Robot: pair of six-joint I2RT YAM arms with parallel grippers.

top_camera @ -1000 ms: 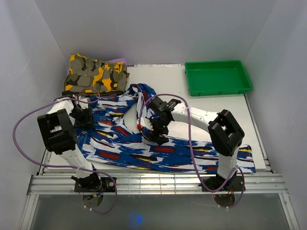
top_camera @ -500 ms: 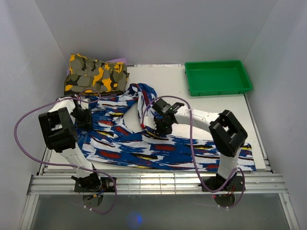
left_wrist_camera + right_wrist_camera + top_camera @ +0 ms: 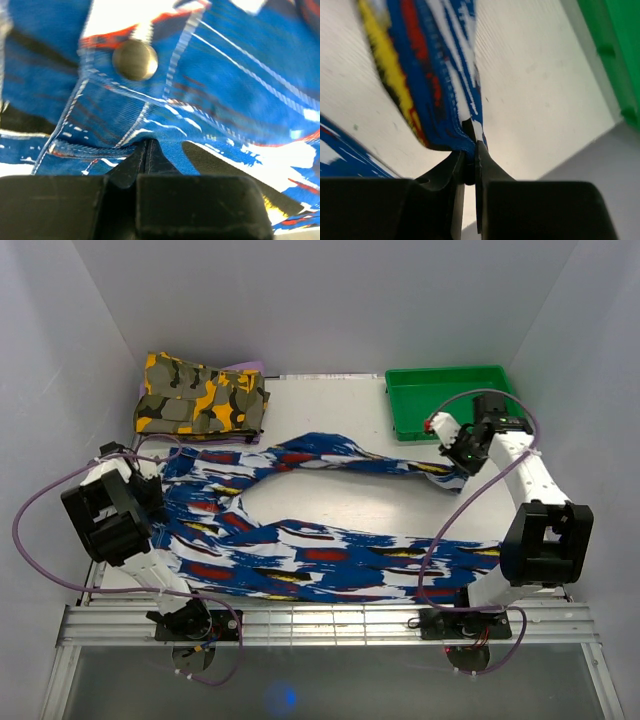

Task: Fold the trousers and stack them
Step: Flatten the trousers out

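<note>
The trousers [image 3: 320, 560], royal blue with white, red, black and yellow streaks, lie spread across the white table [image 3: 340, 498]. One leg runs along the near edge and the other stretches to the far right. My left gripper [image 3: 158, 478] is at the waist end on the left. In the left wrist view it [image 3: 146, 149] is shut on a fold of waistband cloth, just below a metal button [image 3: 135, 60]. My right gripper [image 3: 460, 460] holds the far leg's end beside the green tray. The right wrist view shows it [image 3: 471, 150] shut on the hem [image 3: 437, 65].
A green tray [image 3: 455, 373] stands at the back right, close to my right gripper. A folded yellow, olive and black camouflage garment [image 3: 200, 395] lies at the back left. White walls close in both sides, and a metal rail [image 3: 320, 620] runs along the near edge.
My right gripper has shut on one leg and carried it from the middle to the far right, stretching it out. The left gripper has shut on the waist and drawn it leftward.
</note>
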